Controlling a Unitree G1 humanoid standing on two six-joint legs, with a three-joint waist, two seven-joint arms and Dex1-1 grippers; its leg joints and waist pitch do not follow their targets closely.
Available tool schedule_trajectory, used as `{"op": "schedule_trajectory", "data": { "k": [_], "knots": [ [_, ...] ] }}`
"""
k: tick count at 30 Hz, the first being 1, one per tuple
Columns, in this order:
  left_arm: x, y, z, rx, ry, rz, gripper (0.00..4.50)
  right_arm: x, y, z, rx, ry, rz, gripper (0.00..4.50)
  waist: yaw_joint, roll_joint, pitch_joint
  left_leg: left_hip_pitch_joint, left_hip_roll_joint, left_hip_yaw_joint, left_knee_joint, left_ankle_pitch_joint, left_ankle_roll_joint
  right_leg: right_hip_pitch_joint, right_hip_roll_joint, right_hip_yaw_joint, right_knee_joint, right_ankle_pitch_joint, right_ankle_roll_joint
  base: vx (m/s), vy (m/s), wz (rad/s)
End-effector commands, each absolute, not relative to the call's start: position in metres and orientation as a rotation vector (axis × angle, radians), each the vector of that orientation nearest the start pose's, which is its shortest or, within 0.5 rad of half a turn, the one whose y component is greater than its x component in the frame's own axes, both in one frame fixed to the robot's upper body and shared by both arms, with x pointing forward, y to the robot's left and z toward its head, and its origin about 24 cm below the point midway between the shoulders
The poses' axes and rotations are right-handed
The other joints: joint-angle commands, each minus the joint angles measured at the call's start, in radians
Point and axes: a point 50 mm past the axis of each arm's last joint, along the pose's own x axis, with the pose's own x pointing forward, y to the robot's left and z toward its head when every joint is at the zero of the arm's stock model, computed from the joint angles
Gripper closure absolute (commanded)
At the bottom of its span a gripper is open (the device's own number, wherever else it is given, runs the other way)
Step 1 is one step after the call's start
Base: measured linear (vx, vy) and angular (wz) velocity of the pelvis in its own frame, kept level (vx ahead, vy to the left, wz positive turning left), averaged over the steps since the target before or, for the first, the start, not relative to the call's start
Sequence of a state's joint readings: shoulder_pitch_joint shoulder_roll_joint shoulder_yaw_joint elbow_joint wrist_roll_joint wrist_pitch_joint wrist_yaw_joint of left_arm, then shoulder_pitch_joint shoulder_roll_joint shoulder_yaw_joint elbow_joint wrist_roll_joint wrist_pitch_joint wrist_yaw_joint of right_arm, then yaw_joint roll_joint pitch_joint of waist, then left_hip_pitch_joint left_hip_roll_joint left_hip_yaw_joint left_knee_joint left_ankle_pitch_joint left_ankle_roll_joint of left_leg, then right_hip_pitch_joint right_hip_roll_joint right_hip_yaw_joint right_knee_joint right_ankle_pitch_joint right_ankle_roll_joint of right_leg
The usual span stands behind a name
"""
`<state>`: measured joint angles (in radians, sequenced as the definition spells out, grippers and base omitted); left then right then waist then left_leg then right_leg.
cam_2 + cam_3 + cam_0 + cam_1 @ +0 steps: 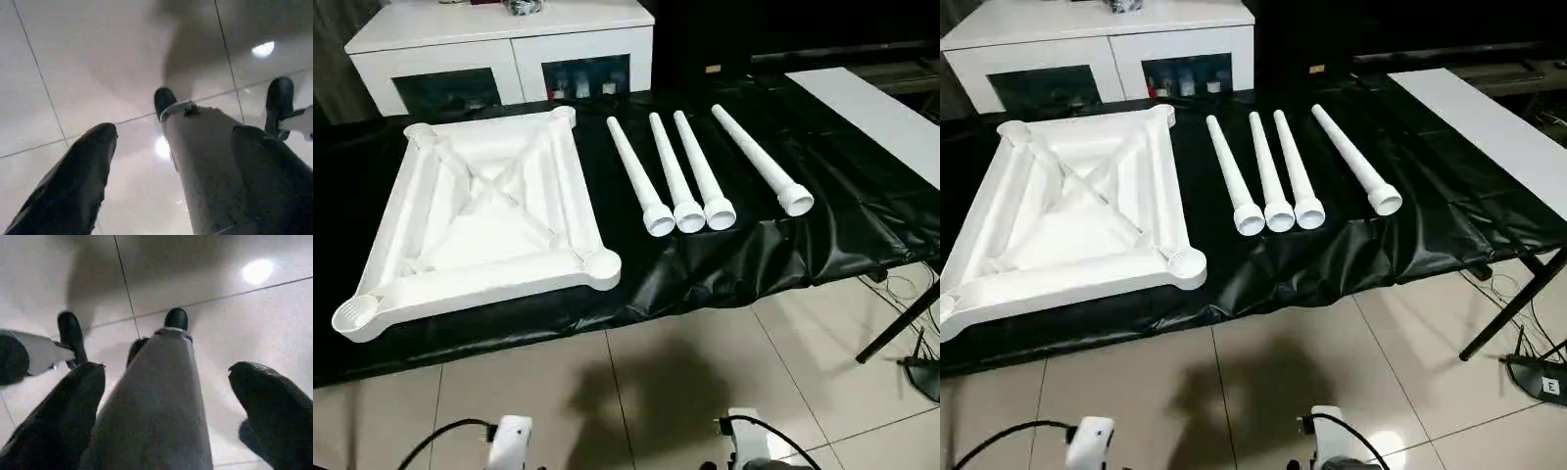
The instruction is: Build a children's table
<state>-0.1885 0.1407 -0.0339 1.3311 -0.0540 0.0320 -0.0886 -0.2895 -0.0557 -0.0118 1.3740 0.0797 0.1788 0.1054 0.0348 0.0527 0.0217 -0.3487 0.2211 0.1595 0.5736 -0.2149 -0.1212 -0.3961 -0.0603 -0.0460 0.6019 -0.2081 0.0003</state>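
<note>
The children's table lies in parts on a black-covered bench. Its white tabletop (480, 220) rests upside down at the left, ribs up, with a round socket (601, 265) at each corner. Right of it several white tapered legs lie with their wide ends towards me: three side by side (675, 176) and one apart (762, 160). Both arms hang low in front of the bench, over the floor. My left gripper (175, 131) is open with nothing between its black fingers (73, 181). My right gripper (166, 368) is open too, also holding nothing.
A white cabinet (509, 49) with dark glass doors stands behind the bench. A white board (881, 117) lies at the far right. Cables and a black stand foot (920, 367) sit on the tiled floor at the right. My own grey legs and black feet (176, 318) show below the grippers.
</note>
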Motion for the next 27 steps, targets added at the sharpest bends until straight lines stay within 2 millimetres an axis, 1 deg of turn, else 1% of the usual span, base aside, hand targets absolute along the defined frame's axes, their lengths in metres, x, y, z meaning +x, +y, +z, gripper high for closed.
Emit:
{"op": "schedule_trajectory", "data": {
  "k": [1, 3, 4, 5, 6, 7, 8, 9, 10, 11, 12, 13, 14, 15, 16, 17, 18, 19, 20, 21, 22, 23, 24, 25, 27],
  "knots": [
    [0.153, 0.209, -0.15, 0.085, 1.099, -0.013, 0.04, 0.178, -0.152, -0.147, 0.027, 1.169, 0.095, 0.0, 0.003, 0.001, -0.032, -0.005, 0.014, 0.006, -0.066, -0.214, 0.064, 0.042, -0.078, 0.035, -0.082, -0.156, -0.246, 0.0, 0.0, 0.0],
    [0.167, 0.216, -0.141, 0.085, 1.006, -0.046, 0.04, 0.188, -0.149, -0.142, -0.021, 1.119, 0.172, 0.0, 0.002, 0.002, -0.033, -0.005, 0.015, 0.006, -0.067, -0.21, 0.059, 0.044, -0.077, 0.034, -0.08, -0.142, -0.247, 0.0, 0.0, 0.0],
    [0.173, 0.218, -0.136, 0.07, 0.962, -0.066, 0.04, 0.193, -0.148, -0.139, -0.038, 1.095, 0.209, 0.0, 0.003, 0.0, -0.033, -0.003, 0.016, 0.006, -0.066, -0.209, 0.06, 0.043, -0.079, 0.034, -0.077, -0.128, -0.256, 0.0, 0.0, 0.0],
    [0.18, 0.22, -0.13, 0.056, 0.9, -0.12, 0.04, 0.202, -0.148, -0.134, -0.052, 1.054, 0.263, 0.0, 0.003, -0.001, -0.032, -0.005, 0.016, 0.007, -0.066, -0.204, 0.061, 0.044, -0.076, 0.034, -0.075, -0.117, -0.258, 0.0, 0.0, 0.0],
    [0.183, 0.221, -0.126, 0.049, 0.862, -0.158, 0.04, 0.208, -0.147, -0.13, -0.058, 1.028, 0.297, 0.0, 0.003, -0.002, -0.034, -0.005, 0.017, 0.008, -0.065, -0.197, 0.067, 0.045, -0.077, 0.034, -0.072, -0.098, -0.266, 0.0, 0.0, 0.0],
    [0.187, 0.222, -0.119, 0.05, 0.806, -0.221, 0.04, 0.217, -0.149, -0.124, -0.075, 0.983, 0.354, 0.0, 0.006, -0.007, -0.035, -0.006, 0.02, 0.008, -0.065, -0.186, 0.072, 0.047, -0.078, 0.034, -0.067, -0.072, -0.275, 0.0, 0.0, 0.0],
    [0.189, 0.223, -0.114, 0.053, 0.77, -0.263, 0.04, 0.222, -0.15, -0.12, -0.087, 0.955, 0.392, 0.0, 0.007, -0.005, -0.035, -0.008, 0.021, 0.009, -0.064, -0.176, 0.077, 0.049, -0.078, 0.035, -0.063, -0.057, -0.277, 0.0, 0.0, 0.0],
    [0.19, 0.222, -0.108, 0.057, 0.722, -0.323, 0.04, 0.227, -0.152, -0.115, -0.106, 0.916, 0.446, 0.0, 0.008, -0.009, -0.036, -0.009, 0.023, 0.011, -0.061, -0.154, 0.087, 0.051, -0.076, 0.033, -0.058, -0.022, -0.281, 0.0, 0.0, 0.0],
    [0.19, 0.219, -0.101, 0.07, 0.671, -0.392, 0.04, 0.229, -0.153, -0.11, -0.137, 0.882, 0.519, 0.0, 0.011, -0.007, -0.037, -0.01, 0.024, 0.012, -0.059, -0.139, 0.091, 0.052, -0.077, 0.033, -0.055, -0.004, -0.284, 0.0, 0.0, 0.0],
    [0.189, 0.217, -0.096, 0.078, 0.642, -0.434, 0.04, 0.229, -0.154, -0.107, -0.157, 0.865, 0.565, 0.0, 0.014, -0.003, -0.036, -0.011, 0.026, 0.014, -0.057, -0.13, 0.1, 0.052, -0.075, 0.032, -0.052, 0.016, -0.282, 0.0, 0.0, 0.0],
    [0.187, 0.213, -0.09, 0.085, 0.603, -0.496, 0.04, 0.225, -0.153, -0.104, -0.19, 0.827, 0.652, 0.0, 0.013, -0.005, -0.037, -0.007, 0.023, 0.021, -0.053, -0.122, 0.105, 0.048, -0.069, 0.032, -0.052, 0.032, -0.281, 0.0, 0.0, 0.0],
    [0.185, 0.21, -0.086, 0.088, 0.582, -0.532, 0.04, 0.222, -0.152, -0.102, -0.21, 0.805, 0.709, 0.0, 0.016, -0.006, -0.039, -0.008, 0.024, 0.021, -0.05, -0.111, 0.11, 0.049, -0.069, 0.033, -0.049, 0.058, -0.277, 0.0, 0.0, 0.0],
    [0.181, 0.207, -0.081, 0.1, 0.559, -0.592, 0.04, 0.217, -0.15, -0.098, -0.232, 0.77, 0.782, 0.0, 0.02, -0.006, -0.037, -0.006, 0.022, 0.023, -0.05, -0.115, 0.112, 0.047, -0.066, 0.033, -0.051, 0.062, -0.276, 0.0, 0.0, 0.0],
    [0.178, 0.204, -0.077, 0.109, 0.543, -0.639, 0.04, 0.213, -0.148, -0.095, -0.248, 0.746, 0.837, 0.0, 0.025, -0.007, -0.039, -0.006, 0.025, 0.02, -0.049, -0.116, 0.111, 0.051, -0.068, 0.034, -0.049, 0.069, -0.273, 0.0, 0.0, 0.0],
    [0.173, 0.203, -0.073, 0.127, 0.525, -0.681, 0.04, 0.208, -0.145, -0.091, -0.249, 0.721, 0.897, 0.0, 0.028, -0.011, -0.036, -0.009, 0.026, 0.021, -0.051, -0.129, 0.116, 0.05, -0.065, 0.035, -0.05, 0.072, -0.261, 0.0, 0.0, 0.0],
    [0.169, 0.201, -0.069, 0.147, 0.509, -0.717, 0.04, 0.204, -0.143, -0.088, -0.245, 0.699, 0.953, 0.0, 0.026, -0.012, -0.034, -0.009, 0.025, 0.022, -0.052, -0.145, 0.118, 0.047, -0.064, 0.035, -0.053, 0.055, -0.258, 0.0, 0.0, 0.0],
    [0.168, 0.201, -0.068, 0.16, 0.503, -0.732, 0.04, 0.203, -0.141, -0.086, -0.24, 0.688, 0.975, 0.0, 0.025, -0.008, -0.03, -0.008, 0.024, 0.022, -0.058, -0.19, 0.11, 0.045, -0.062, 0.035, -0.059, -0.006, -0.251, 0.0, 0.0, 0.0],
    [0.164, 0.199, -0.063, 0.16, 0.492, -0.768, 0.04, 0.202, -0.138, -0.077, -0.211, 0.66, 1.009, 0.0, 0.023, -0.01, -0.027, -0.007, 0.024, 0.023, -0.061, -0.216, 0.104, 0.042, -0.061, 0.036, -0.063, -0.045, -0.247, 0.0, 0.0, 0.0],
    [0.161, 0.197, -0.06, 0.16, 0.485, -0.794, 0.04, 0.201, -0.136, -0.071, -0.19, 0.639, 1.035, 0.0, 0.022, -0.012, -0.017, -0.004, 0.027, 0.02, -0.071, -0.295, 0.079, 0.038, -0.061, 0.04, -0.075, -0.183, -0.22, 0.0, 0.0, 0.0],
    [0.161, 0.197, -0.06, 0.16, 0.485, -0.794, 0.04, 0.201, -0.136, -0.071, -0.19, 0.639, 1.035, 0.0, 0.023, -0.012, -0.015, -0.003, 0.028, 0.018, -0.074, -0.316, 0.073, 0.037, -0.063, 0.042, -0.078, -0.225, -0.208, 0.0, 0.0, 0.0],
    [0.159, 0.195, -0.046, 0.154, 0.444, -0.826, 0.04, 0.199, -0.134, -0.053, -0.16, 0.589, 1.094, 0.0, 0.019, -0.012, -0.012, 0.001, 0.025, 0.017, -0.076, -0.342, 0.061, 0.032, -0.061, 0.045, -0.084, -0.288, -0.187, 0.0, 0.0, 0.0],
    [0.158, 0.194, -0.041, 0.157, 0.431, -0.832, 0.04, 0.198, -0.133, -0.047, -0.152, 0.576, 1.112, 0.0, 0.023, -0.012, -0.01, 0.0, 0.028, 0.014, -0.079, -0.349, 0.057, 0.035, -0.062, 0.048, -0.084, -0.303, -0.174, 0.0, 0.0, 0.0],
    [0.162, 0.194, -0.031, 0.166, 0.387, -0.821, 0.04, 0.198, -0.134, -0.037, -0.147, 0.547, 1.132, 0.0, 0.022, -0.013, -0.009, 0.0, 0.029, 0.013, -0.08, -0.354, 0.058, 0.03, -0.061, 0.052, -0.088, -0.318, -0.158, 0.0, 0.0, 0.0],
    [0.163, 0.194, -0.027, 0.169, 0.372, -0.818, 0.04, 0.198, -0.134, -0.034, -0.146, 0.538, 1.14, 0.0, 0.022, -0.014, -0.007, -0.001, 0.027, 0.012, -0.082, -0.36, 0.054, 0.03, -0.058, 0.051, -0.089, -0.329, -0.152, 0.0, 0.0, 0.0],
    [0.171, 0.189, 0.011, 0.146, 0.243, -0.803, 0.04, 0.196, -0.133, -0.001, -0.083, 0.447, 1.206, 0.0, 0.025, -0.015, -0.011, 0.003, 0.027, 0.013, -0.081, -0.352, 0.047, 0.03, -0.056, 0.053, -0.086, -0.308, -0.153, 0.0, 0.0, 0.0]
  ]
}}
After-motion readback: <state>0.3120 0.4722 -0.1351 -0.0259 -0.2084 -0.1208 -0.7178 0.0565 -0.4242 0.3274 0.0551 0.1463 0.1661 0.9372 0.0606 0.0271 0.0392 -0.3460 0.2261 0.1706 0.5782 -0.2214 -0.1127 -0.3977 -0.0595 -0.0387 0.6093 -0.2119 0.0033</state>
